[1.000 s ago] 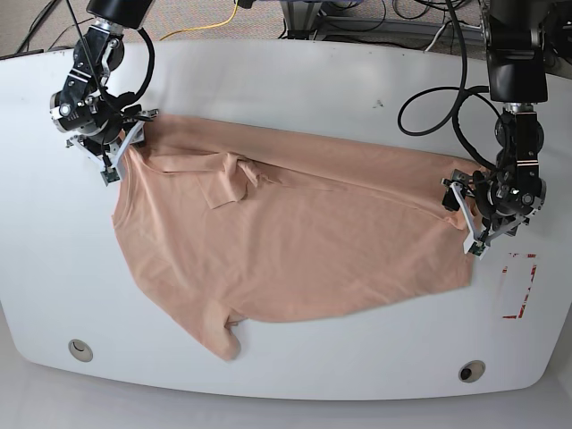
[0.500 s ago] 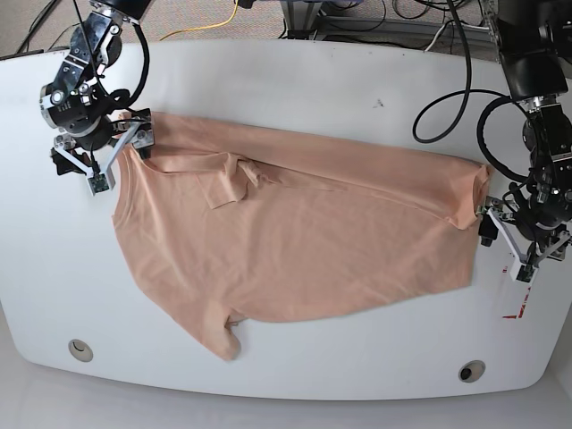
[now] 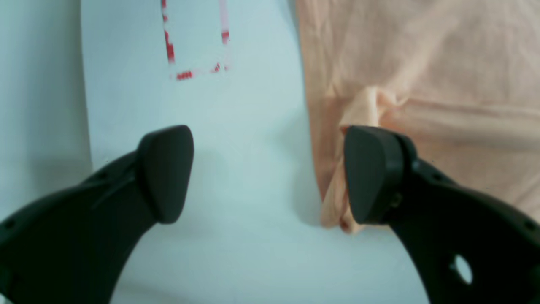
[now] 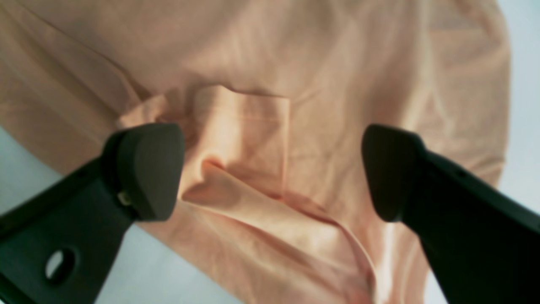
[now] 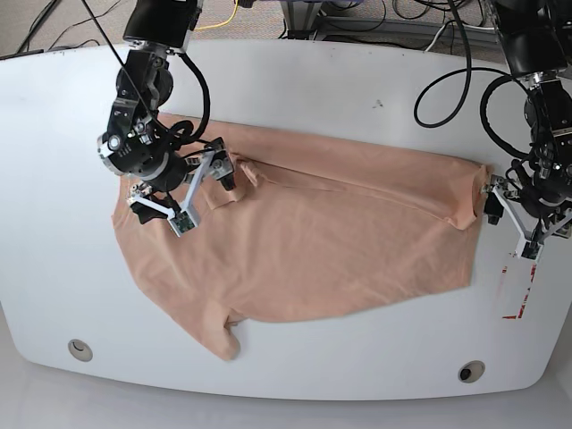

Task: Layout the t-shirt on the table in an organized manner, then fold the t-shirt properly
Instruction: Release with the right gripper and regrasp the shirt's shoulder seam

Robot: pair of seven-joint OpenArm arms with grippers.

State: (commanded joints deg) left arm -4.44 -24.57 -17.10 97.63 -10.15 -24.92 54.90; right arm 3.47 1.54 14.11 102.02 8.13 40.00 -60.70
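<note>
A: Where in the base view?

B: Spread across the middle: the t-shirt, peach-tan, mostly flat on the white table. Wider at frame left, narrowing to a straight edge at frame right. One sleeve trailing toward the lower left, a folded flap bunched in the upper-left part.

A: And that flap, seen closer?

B: Centre of the right wrist view: the t-shirt filling most of the frame, a squarish fold standing up with creases running toward the lower right. Bare tabletop only at the lower left and far right.

A: State of the tool there?

B: Right gripper, at frame left in the base view, hovering over that flap. Jaws spread wide, nothing between them; same in the wrist view, dark fingertips either side of the fold.

A: Other side?

B: Left gripper, at frame right, just beside the shirt's right edge. Jaws apart too. In the left wrist view, one fingertip over a small puckered bit of hem, the other over bare table. T-shirt filling the upper right there. Touching the cloth or not: cannot tell.

A: Anything else nearby?

B: Red-outlined rectangle mark in the upper left of that view, apart from the cloth. Two round holes along the bottom edge in the base view.
</note>
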